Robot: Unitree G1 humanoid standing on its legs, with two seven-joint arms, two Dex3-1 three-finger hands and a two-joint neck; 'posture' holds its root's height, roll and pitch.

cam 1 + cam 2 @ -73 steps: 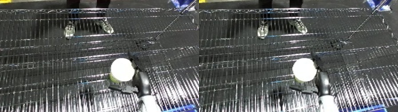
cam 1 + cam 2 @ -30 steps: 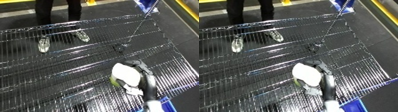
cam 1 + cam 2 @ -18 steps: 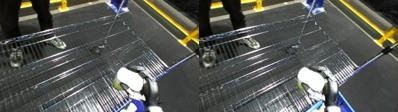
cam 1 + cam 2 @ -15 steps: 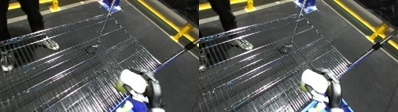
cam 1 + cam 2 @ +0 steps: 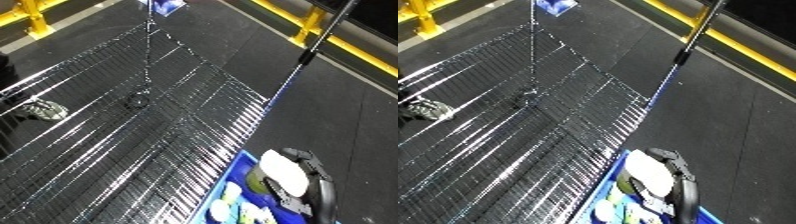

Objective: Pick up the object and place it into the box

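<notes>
Vs. 0.5 s ago: the camera has swung further right, so the silvery wire-grid worktop (image 5: 133,135) now slants off to the left and its right edge crosses the middle of the view. A blue plastic bin (image 5: 233,176) has come into view at the bottom, just past the worktop's edge; before, only a sliver of blue showed. The right hand (image 5: 306,180), black, has carried the white-topped, greenish, tub-shaped object (image 5: 282,172) off the wire and now holds it over the bin's open top.

Object vs. fingers: the black fingers (image 5: 300,156) wrap over the object's top and down its right side, curled round it and holding it; the thumb side sits below, at bottom right. The object's pale face is turned up toward the camera and a little right. Can't tell if it touches the bin's contents.

In the bin: several small pale green-white items (image 5: 233,209) lower down, w/ details too blurred to make out.

Left hand: not visible in either view.

Beyond the worktop: dark floor, yellow rail (image 5: 355,50) at upper right, a dark pole w/ blue lower part (image 5: 302,60) leaning toward the worktop's corner.
</notes>
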